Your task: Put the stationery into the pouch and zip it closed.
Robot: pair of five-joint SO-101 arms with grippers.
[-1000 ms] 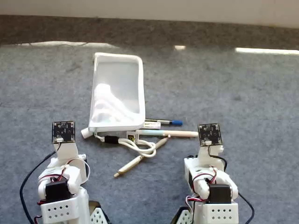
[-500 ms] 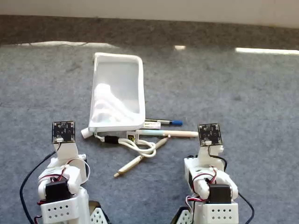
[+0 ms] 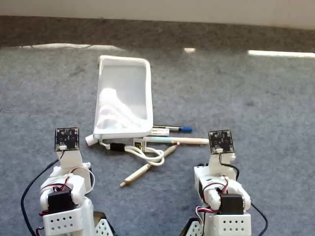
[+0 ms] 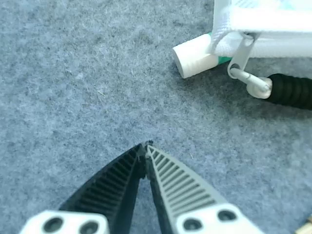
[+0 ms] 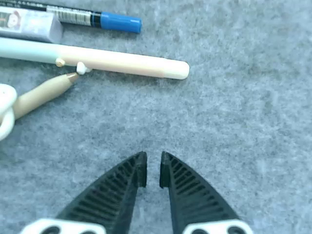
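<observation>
Left end effector near the pouch, shut

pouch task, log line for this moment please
pouch: flat, ungripped | pens: beside pouch | left gripper: shut, empty | right gripper: ajar, empty

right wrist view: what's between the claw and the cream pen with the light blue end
The stretch is bare: in the right wrist view, just grey carpet lies between the right claw and the cream pen.

Likely a robotics lab: two small arms mounted at a grey carpeted tabletop.
</observation>
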